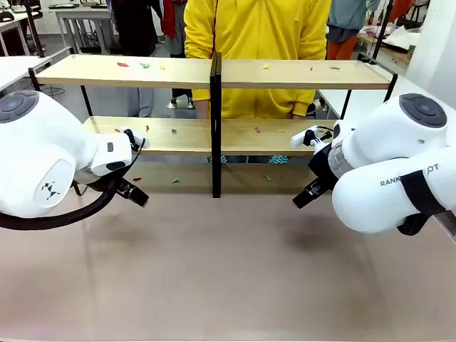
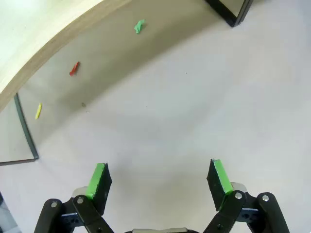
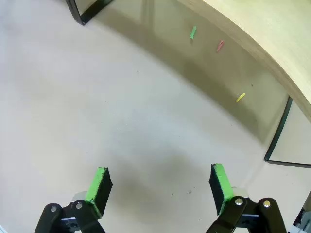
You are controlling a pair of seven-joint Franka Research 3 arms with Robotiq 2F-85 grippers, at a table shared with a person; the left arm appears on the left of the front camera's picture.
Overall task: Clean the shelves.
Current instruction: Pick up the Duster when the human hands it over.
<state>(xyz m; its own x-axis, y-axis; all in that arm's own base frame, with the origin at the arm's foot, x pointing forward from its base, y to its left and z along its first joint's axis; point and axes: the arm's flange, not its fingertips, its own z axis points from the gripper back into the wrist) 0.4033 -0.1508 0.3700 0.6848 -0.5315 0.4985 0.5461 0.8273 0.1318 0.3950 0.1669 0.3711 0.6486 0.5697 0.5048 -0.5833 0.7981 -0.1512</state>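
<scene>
Several coloured scraps (image 1: 122, 64) litter the shelves (image 1: 85, 71) (a person (image 1: 256, 28) stands behind).

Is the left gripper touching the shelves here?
Apart. In the left wrist view the left gripper hangs open, a stretch of bare tabletop lying between it and the shelves.

Bright, even light; soft shadows; wrist views bend edges.
</scene>
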